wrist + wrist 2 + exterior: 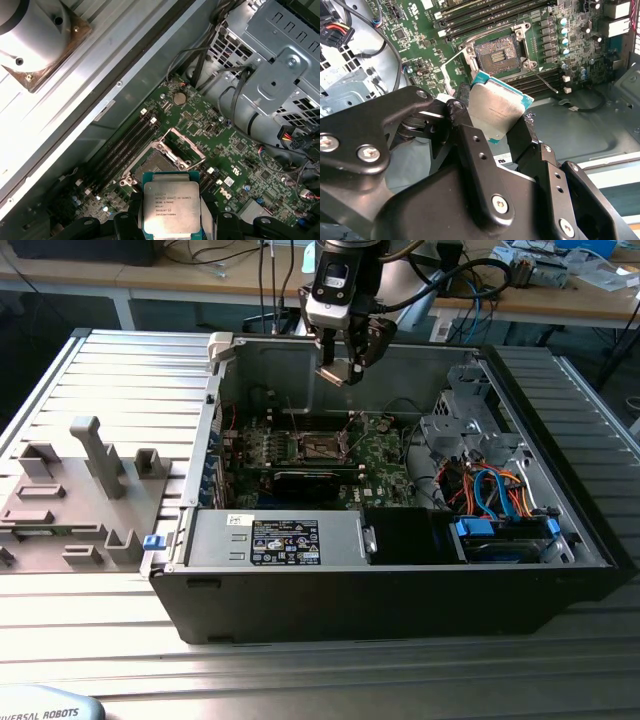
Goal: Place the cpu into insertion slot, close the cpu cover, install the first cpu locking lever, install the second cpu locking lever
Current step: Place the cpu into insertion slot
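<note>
Above the open computer case [400, 590], the gripper [345, 368] has its jaws clamped on two opposite edges of the cpu [497, 107], holding it tilted. The chip hangs over the green motherboard [420, 45], apart from the bare insertion slot [497, 55], beside which the cpu cover [172, 154] stands raised.

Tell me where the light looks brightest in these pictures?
In the second wrist view the cpu has a pale sheen on its metal top; in the first wrist view a round metal part glares nearly white; in the exterior view the computer case is dim inside.
</note>
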Available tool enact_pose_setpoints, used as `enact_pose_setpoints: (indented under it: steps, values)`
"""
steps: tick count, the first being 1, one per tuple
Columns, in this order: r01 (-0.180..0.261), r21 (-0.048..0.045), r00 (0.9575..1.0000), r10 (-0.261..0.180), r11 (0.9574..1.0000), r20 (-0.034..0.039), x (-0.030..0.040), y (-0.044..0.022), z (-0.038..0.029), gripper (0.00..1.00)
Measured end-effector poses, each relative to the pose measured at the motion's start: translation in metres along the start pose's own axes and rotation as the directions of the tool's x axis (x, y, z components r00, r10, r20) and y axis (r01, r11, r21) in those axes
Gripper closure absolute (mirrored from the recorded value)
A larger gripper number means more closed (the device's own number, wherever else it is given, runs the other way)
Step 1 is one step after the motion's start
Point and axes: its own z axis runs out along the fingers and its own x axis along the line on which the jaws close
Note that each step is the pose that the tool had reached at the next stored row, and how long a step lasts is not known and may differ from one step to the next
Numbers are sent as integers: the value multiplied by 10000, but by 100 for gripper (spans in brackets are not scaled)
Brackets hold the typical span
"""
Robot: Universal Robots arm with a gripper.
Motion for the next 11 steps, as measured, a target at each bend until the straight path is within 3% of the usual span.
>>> enact_pose_setpoints:
  steps: [11]
  values:
    - [-131, -2, 9999, 131, 9999, 10, 0, 0, 0, 46]
